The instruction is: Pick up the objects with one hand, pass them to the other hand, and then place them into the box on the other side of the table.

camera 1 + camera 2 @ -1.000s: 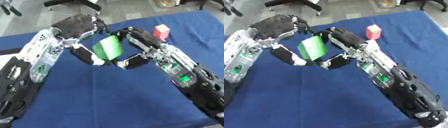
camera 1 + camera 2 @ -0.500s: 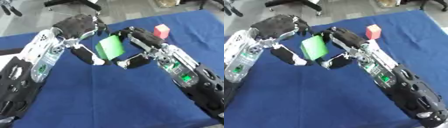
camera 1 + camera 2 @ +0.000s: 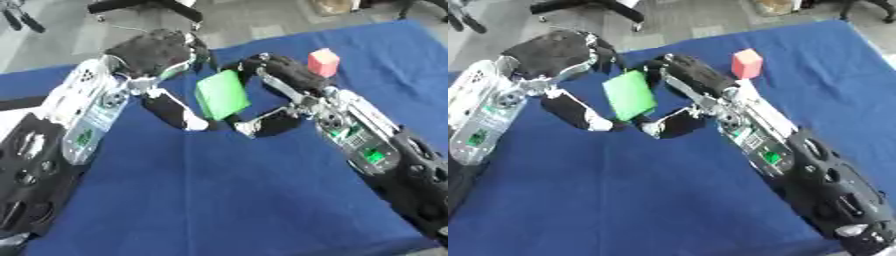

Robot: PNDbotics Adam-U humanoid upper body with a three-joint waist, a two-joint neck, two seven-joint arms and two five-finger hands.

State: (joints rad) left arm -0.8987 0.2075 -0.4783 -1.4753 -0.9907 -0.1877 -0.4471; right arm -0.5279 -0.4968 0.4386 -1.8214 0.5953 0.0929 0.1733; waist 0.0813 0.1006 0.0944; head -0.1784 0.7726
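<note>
A green block (image 3: 220, 94) hangs above the blue table between my two hands, tilted on edge. My right hand (image 3: 282, 79) comes in from the right, with fingers curled over the block's top right corner and its thumb (image 3: 255, 125) under the lower edge. My left hand (image 3: 156, 50) reaches in from the left; its fingers arch over the block's top left and its thumb (image 3: 182, 116) ends at the lower left corner. A pink cube (image 3: 746, 63) stands on the cloth behind the right hand. No box shows in either view.
Blue cloth (image 3: 245, 200) covers the table, bare in the near half. Grey floor and black chair legs (image 3: 144, 5) lie beyond the far edge. Both forearms slant in from the lower corners.
The green block and both hands have barely moved. The hold on the block looks the same.
</note>
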